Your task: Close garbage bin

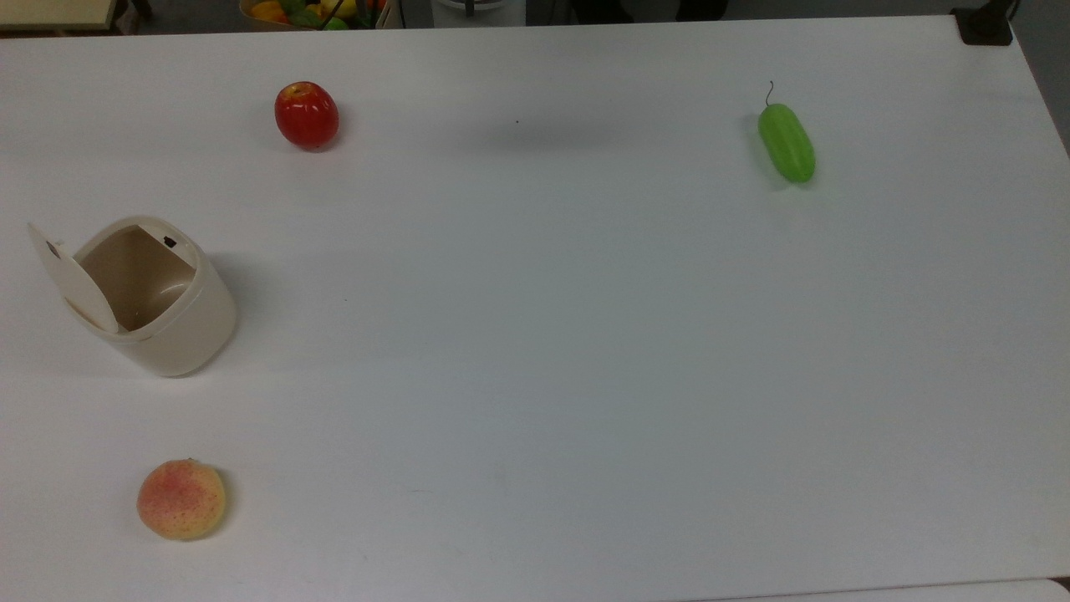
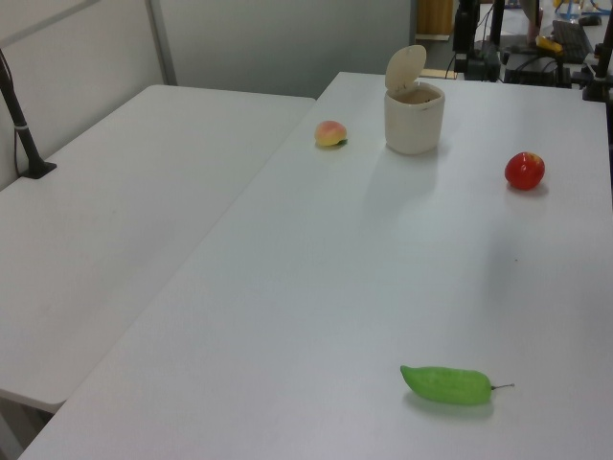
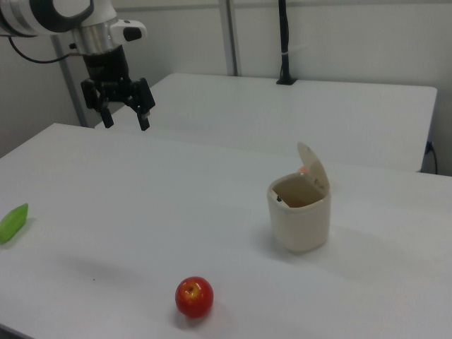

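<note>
The cream-beige garbage bin (image 1: 167, 309) stands at the top view's left with its hinged lid (image 1: 71, 276) swung up, so the empty inside shows. It appears far back in the left view (image 2: 414, 117) and right of centre in the right view (image 3: 299, 212), lid (image 3: 314, 169) tilted up. My gripper (image 3: 126, 121) hangs open high above the table at the right view's upper left, far from the bin, with nothing between its black fingers.
A red apple (image 1: 307, 114) lies behind the bin in the top view, a peach (image 1: 181, 499) in front of it, and a green cucumber (image 1: 787, 142) far to the right. A second white table (image 2: 124, 220) adjoins at the left view's left.
</note>
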### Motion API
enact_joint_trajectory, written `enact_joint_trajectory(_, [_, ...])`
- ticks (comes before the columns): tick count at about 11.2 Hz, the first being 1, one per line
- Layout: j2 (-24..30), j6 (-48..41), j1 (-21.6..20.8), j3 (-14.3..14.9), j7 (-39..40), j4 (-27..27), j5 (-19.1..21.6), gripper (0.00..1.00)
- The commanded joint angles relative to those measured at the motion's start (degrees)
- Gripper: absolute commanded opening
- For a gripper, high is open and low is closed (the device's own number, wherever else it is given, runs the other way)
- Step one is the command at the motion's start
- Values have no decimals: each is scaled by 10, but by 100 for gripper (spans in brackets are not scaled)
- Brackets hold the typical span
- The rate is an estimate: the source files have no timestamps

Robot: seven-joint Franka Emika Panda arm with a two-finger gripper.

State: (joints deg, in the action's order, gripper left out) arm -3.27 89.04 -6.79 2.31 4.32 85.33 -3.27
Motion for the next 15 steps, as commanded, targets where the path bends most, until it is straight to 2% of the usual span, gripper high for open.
enact_joint_trajectory(1, [5, 14, 12, 0, -5, 13, -4, 100])
enact_joint_trajectory(12, [4, 13, 11, 0, -4, 13, -4, 100])
enact_joint_trajectory(13, [4, 13, 12, 0, -3, 13, -3, 97])
enact_joint_trajectory(14, [4, 13, 12, 0, 2, 13, -3, 89])
enact_joint_trajectory(15, [4, 12, 12, 0, 2, 13, -3, 65])
